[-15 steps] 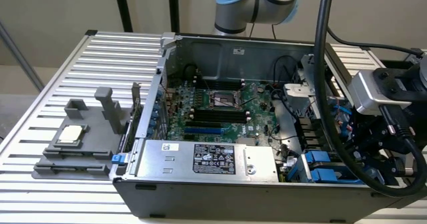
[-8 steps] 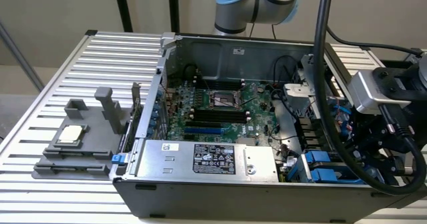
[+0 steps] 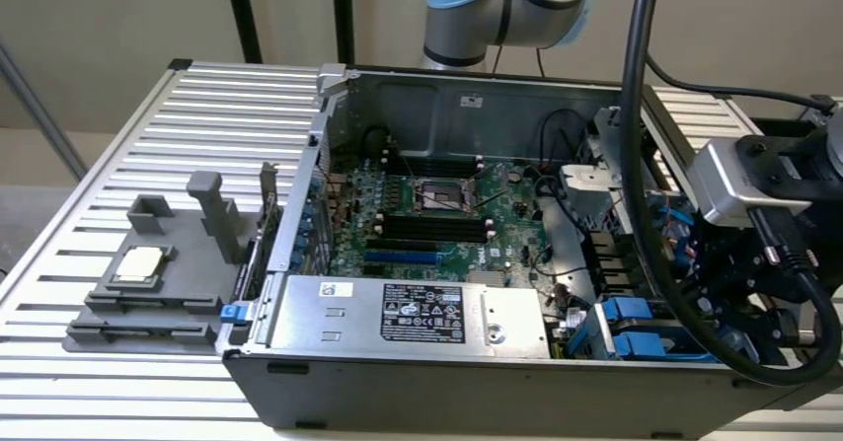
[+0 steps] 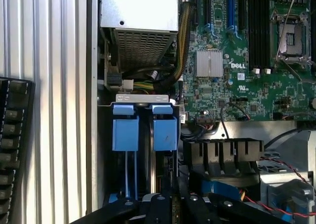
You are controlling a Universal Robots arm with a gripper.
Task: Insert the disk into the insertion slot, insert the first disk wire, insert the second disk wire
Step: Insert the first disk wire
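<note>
Two blue latch tabs (image 4: pixel 165 132) mark the slot (image 3: pixel 630 330), which sits in a corner of the open case (image 3: pixel 527 392). It is just beside the power supply (image 3: pixel 421 313), at the exterior view's right. The case stands on a slatted metal surface (image 3: pixel 158 382).

The tool (image 4: pixel 174 201) hangs past the tabs, off to the motherboard side of the gap between them and close above it. It is nearly closed, but I cannot tell whether it is gripping something, as its dark body hides that.

What may be the disk (image 4: pixel 153 170) shows as a pale metal strip, seen edge-on. It runs along the gap between the tabs to the tool, but I cannot be sure of this, nor of how deep it sits.

Judging by where the tool is, the first step, getting the disk into the slot, is the one in hand. No wire appears to be held, and the two wire steps look untouched.

Seating the disk calls for keeping it square to the cage walls, since the fit looks snug. It must go straight in along the rails so the tabs can catch. A sleeved cable bundle (image 4: pixel 178 51) and the motherboard (image 4: pixel 247 80) lie near the slot, so sideways drift would risk snagging.
</note>
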